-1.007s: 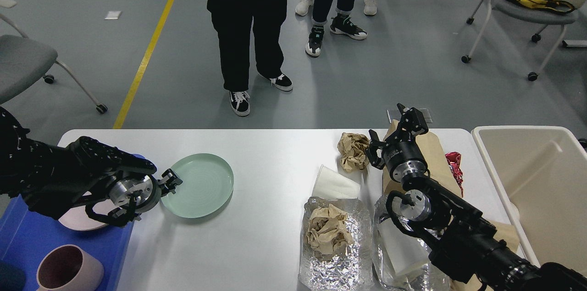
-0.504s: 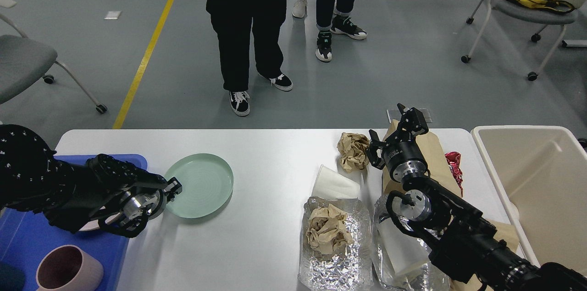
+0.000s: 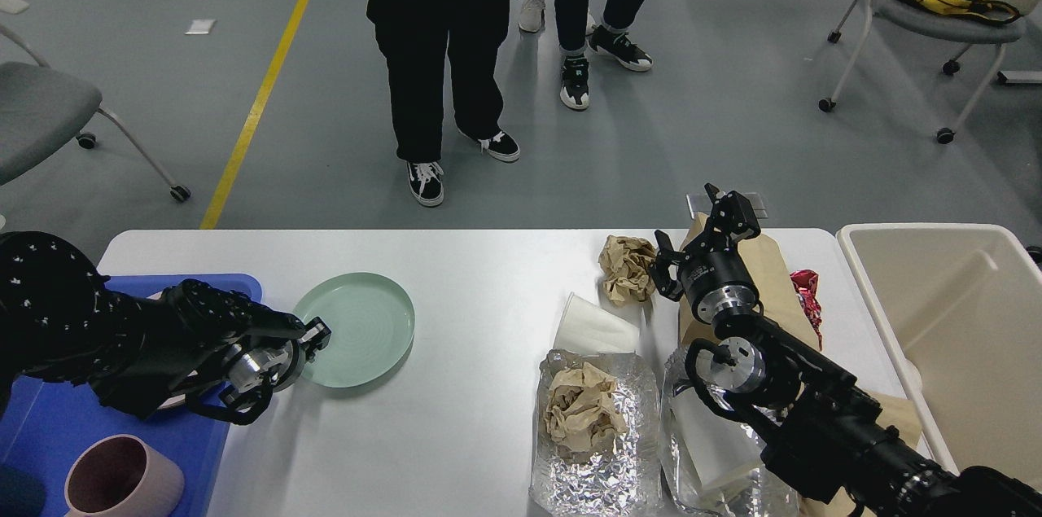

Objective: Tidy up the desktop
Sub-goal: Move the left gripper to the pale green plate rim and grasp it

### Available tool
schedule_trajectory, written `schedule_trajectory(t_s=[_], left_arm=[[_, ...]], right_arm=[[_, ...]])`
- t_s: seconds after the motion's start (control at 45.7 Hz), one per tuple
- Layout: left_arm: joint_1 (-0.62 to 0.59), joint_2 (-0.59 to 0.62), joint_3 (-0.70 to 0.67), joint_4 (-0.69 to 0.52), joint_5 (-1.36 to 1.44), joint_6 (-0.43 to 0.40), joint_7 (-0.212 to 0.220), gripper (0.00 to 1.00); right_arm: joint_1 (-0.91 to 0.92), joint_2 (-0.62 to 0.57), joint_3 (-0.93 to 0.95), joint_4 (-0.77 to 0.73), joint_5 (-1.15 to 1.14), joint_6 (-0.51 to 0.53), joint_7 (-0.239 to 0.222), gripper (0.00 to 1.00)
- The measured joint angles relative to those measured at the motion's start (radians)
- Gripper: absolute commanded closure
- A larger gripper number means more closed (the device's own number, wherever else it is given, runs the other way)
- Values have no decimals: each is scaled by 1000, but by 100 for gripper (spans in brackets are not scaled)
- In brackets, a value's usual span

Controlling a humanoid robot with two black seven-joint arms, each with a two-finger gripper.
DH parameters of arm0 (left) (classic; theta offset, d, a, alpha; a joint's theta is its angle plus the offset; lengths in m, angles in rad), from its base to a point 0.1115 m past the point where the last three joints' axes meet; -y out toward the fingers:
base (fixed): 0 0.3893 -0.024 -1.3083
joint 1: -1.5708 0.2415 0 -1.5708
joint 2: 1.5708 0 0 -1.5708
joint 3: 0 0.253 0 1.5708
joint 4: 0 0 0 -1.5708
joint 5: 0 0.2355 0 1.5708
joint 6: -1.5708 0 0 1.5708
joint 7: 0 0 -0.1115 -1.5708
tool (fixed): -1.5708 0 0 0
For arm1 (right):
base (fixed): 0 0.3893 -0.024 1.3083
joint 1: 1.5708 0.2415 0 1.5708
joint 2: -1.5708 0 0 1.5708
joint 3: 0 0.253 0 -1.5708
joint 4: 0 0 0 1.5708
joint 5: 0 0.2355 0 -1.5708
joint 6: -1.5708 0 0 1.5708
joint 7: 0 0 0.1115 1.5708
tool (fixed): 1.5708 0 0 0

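Left tool [image 3: 316,334] pinches the green plate's [image 3: 362,328] rim on the worktop [image 3: 472,273]; next, likely lift into blue tray [image 3: 49,427]. Right tool [image 3: 700,234] spread wide, idle.

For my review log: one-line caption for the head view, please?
Left pincer at the green plate's near rim, right pincer raised over paper trash on the desktop.

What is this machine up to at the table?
It is tidying the white desktop. Its left claw is at the near rim of a green plate, beside a blue tray holding a pink cup. Its right claw hangs open over crumpled paper, foil and a brown bag, near a beige bin.
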Motion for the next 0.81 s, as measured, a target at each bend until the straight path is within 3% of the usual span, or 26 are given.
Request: schedule_trajectory(t_s=[0.197, 0.46, 0.635, 0.81], left_arm=[[8, -2, -2, 8, 1, 0, 3, 75], [8, -4, -1, 8, 5, 1, 8, 83], [10, -8, -1, 9, 8, 1, 12, 100], [10, -8, -1, 10, 9, 2, 12, 100]], right_arm=[[0, 0, 0, 0, 0, 0, 0, 0], [0, 0, 0, 0, 0, 0, 0, 0], [0, 0, 0, 0, 0, 0, 0, 0], [0, 0, 0, 0, 0, 0, 0, 0]])
